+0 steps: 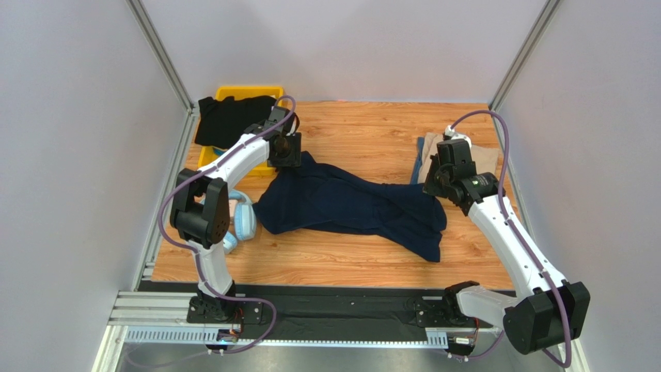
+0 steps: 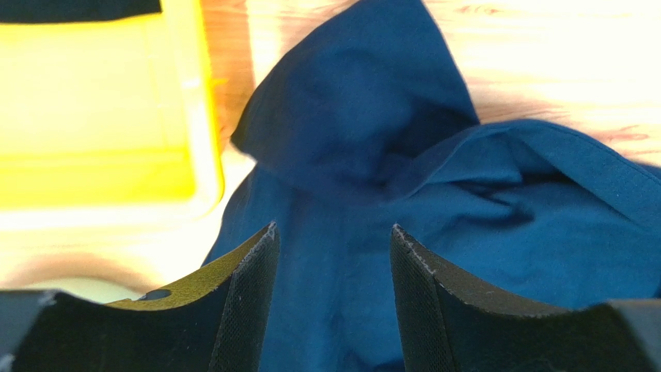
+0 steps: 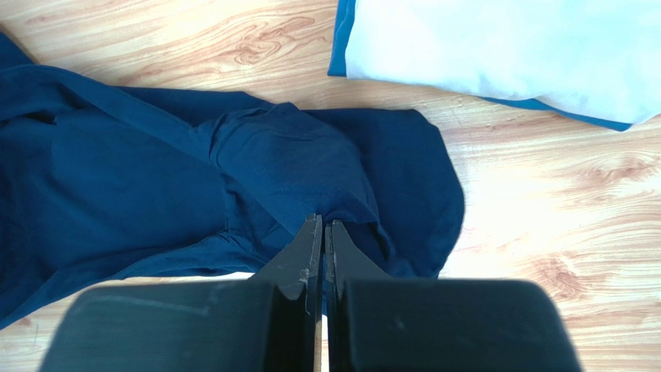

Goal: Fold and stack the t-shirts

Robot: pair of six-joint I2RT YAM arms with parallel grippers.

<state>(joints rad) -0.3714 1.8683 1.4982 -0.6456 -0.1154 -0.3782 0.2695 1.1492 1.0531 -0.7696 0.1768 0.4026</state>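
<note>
- The navy t-shirt (image 1: 349, 203) lies crumpled across the middle of the table (image 1: 372, 132). It is not flat and not folded. It looks like the one you are working on now.
- Your left gripper (image 2: 333, 236) has its fingers partly open, with nothing between them. It hangs just over the shirt's far left corner, beside the yellow bin (image 1: 240, 93). I think it sits there so you can drop down and pinch that corner.
- Your right gripper (image 3: 323, 225) has its fingers pressed tight together. The tips are well above a bunched-up bit at the shirt's right end. I cannot tell if any cloth is caught between them.
- One gripper at each end makes sense. Pull the two ends apart and the shirt should go flat, ready to fold.
- The tan t-shirt (image 1: 485, 157) lies flat and neat at the far right, just behind your right gripper. That looks like the stacking spot, so the navy one should end up on top of it.
- The black t-shirt (image 1: 229, 120) hangs over the yellow bin's edge. It looks like it is not yet folded.
- The light blue headphones (image 1: 244, 221) lie by your left arm, just beside the shirt's left edge. Take care that the cloth does not drag them along.
</note>
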